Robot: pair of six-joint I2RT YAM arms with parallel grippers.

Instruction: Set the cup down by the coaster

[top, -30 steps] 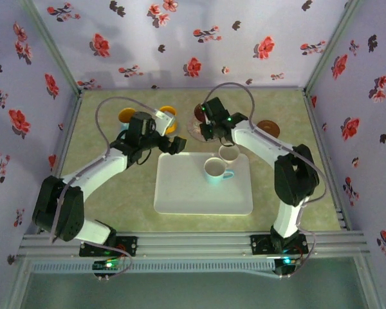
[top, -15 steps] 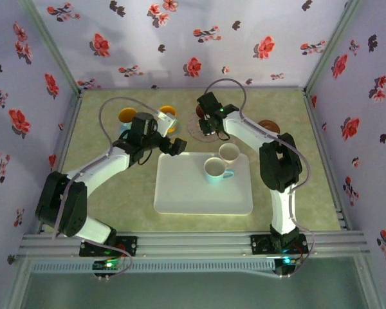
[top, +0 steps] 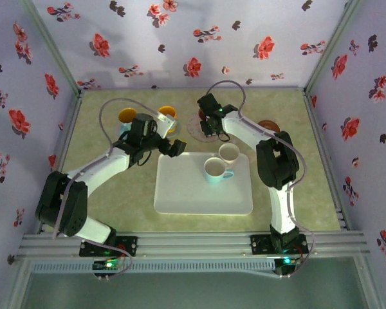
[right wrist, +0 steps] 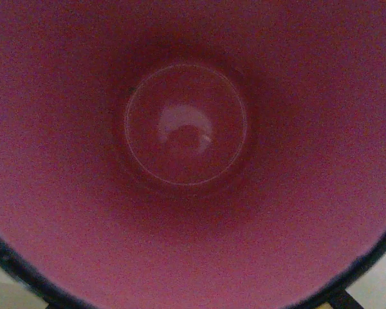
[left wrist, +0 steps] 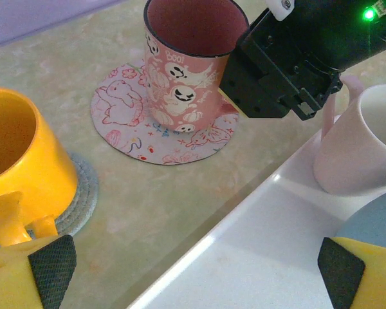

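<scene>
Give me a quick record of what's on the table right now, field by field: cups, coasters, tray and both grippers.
pink mug: upright on the pink coaster
right gripper: against the pink mug's side, apparently gripping it
yellow mug: on the grey coaster
tray: holds a white mug and a blue mug
left gripper: open, over the tray's edge

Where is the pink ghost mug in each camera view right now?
Top external: the pink ghost mug is at back centre, largely hidden under the right arm.
Left wrist: upper centre, standing on the patterned coaster.
Right wrist: its pink inside, seen from above.
Shared landmark: the patterned coaster, in the top and left wrist views.
</scene>
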